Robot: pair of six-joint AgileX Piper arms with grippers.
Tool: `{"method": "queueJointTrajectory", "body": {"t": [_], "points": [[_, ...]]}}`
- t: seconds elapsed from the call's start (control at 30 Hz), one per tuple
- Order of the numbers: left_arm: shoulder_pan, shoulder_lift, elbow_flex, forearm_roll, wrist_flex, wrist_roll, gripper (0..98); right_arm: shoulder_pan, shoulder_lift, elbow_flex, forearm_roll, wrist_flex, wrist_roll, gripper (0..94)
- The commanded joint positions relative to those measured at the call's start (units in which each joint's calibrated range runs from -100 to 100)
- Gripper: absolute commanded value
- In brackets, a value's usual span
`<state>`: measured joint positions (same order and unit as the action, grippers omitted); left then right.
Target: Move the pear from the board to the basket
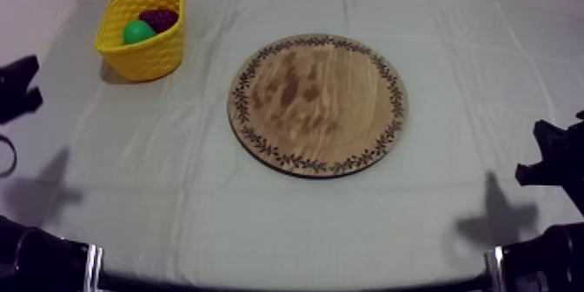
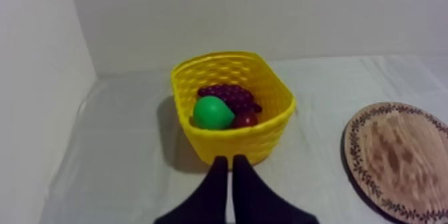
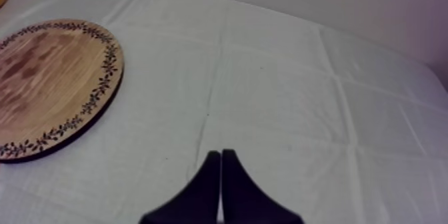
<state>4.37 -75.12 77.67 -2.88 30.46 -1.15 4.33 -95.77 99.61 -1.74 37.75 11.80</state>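
Pear [image 2: 212, 113]: green, lying in basket [image 2: 235, 144], touching grapes [image 2: 227, 93] and small red fruit [image 2: 246, 119]. Board [image 1: 317, 104]: bare. Left gripper [image 2: 231, 162], right gripper [image 3: 221, 155]: fingers pressed together, holding nothing. Task judged complete, with no step left.

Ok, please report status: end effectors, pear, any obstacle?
Left end effector shut, empty, facing yellow basket. Right end effector shut, empty. Pear off wooden board, inside basket beside grapes. No obstacle.
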Motion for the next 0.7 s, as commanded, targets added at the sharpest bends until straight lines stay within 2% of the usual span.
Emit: {"method": "queueJointTrajectory", "body": {"t": [0.0, 0.3, 0.5, 0.67], "points": [[0.2, -12.4, 8.8, -0.26, -0.1, 0.0, 0.0, 0.0, 0.0, 0.1, 0.0, 0.0, 0.0, 0.5], [0.6, -20.5, 19.3, -2.92, -2.0, 1.4, 0.0, 0.0, 0.0, 0.1, 0.0, 0.0, 0.0, 0.5], [0.5, -24.0, 21.9, -1.37, -2.4, 0.0, 0.0, 0.0, 0.0, 0.1, 0.0, 0.0, 0.0, 0.5], [0.4, -24.7, 22.2, -1.08, -2.2, -1.1, 0.0, 0.0, 0.0, 0.1, 0.0, 0.0, 0.0, 0.5]]}}
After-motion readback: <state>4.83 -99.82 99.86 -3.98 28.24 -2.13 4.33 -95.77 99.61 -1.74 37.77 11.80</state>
